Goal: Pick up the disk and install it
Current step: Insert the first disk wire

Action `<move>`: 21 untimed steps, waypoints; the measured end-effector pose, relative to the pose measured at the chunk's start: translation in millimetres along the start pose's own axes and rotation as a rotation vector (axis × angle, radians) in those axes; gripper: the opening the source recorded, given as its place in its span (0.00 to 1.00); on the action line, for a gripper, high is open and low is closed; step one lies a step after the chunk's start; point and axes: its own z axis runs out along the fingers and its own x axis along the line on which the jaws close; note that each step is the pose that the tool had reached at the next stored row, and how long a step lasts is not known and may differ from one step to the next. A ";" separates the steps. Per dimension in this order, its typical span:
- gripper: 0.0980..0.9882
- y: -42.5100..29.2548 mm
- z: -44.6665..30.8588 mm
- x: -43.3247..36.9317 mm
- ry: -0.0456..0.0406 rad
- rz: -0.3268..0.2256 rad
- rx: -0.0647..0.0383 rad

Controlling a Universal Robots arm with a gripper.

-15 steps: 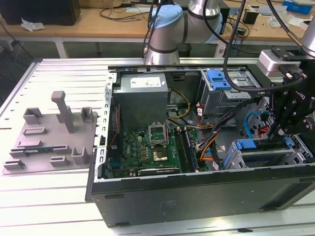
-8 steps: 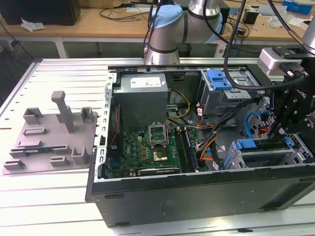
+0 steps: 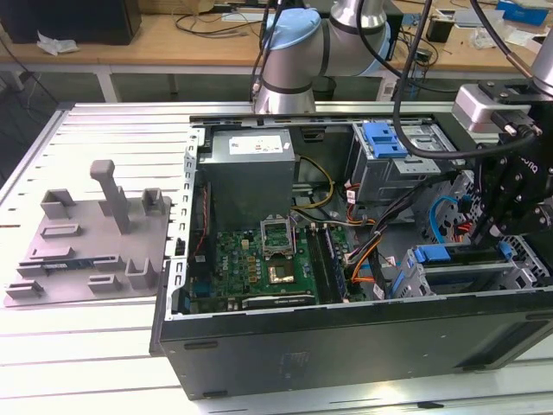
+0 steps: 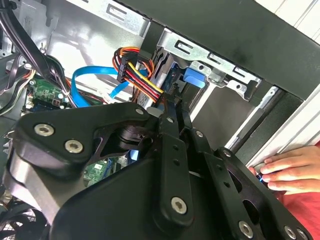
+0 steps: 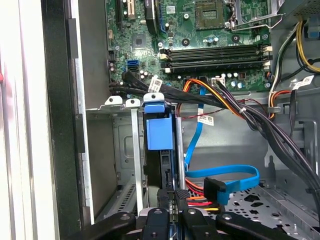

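End effector (image 5: 174, 194) hangs over the counter (image 3: 86, 346), inside the open case (image 3: 346, 346) and just above the cage (image 3: 406, 281) at the exterior view's right; it is almost closed, but whether it is pinching anything, I cannot tell. Within that cage the disk (image 5: 160, 132) stands on edge in a slot, its blue-framed end facing the first wrist view's camera, with orange and blue cables (image 5: 230, 172) just beside it. A hand (image 4: 292, 170) rests at the case's outer edge in the second wrist view.

The arm (image 3: 298, 52) bends over, its gripper (image 3: 494, 226) pointed downward at the exterior view's right
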 end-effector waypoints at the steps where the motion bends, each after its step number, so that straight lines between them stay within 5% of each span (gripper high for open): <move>1: 0.08 0.0 0.2 0.1 -0.0001 0.000 0.000; 21: 0.08 0.1 3.9 -0.2 -0.0014 0.001 0.000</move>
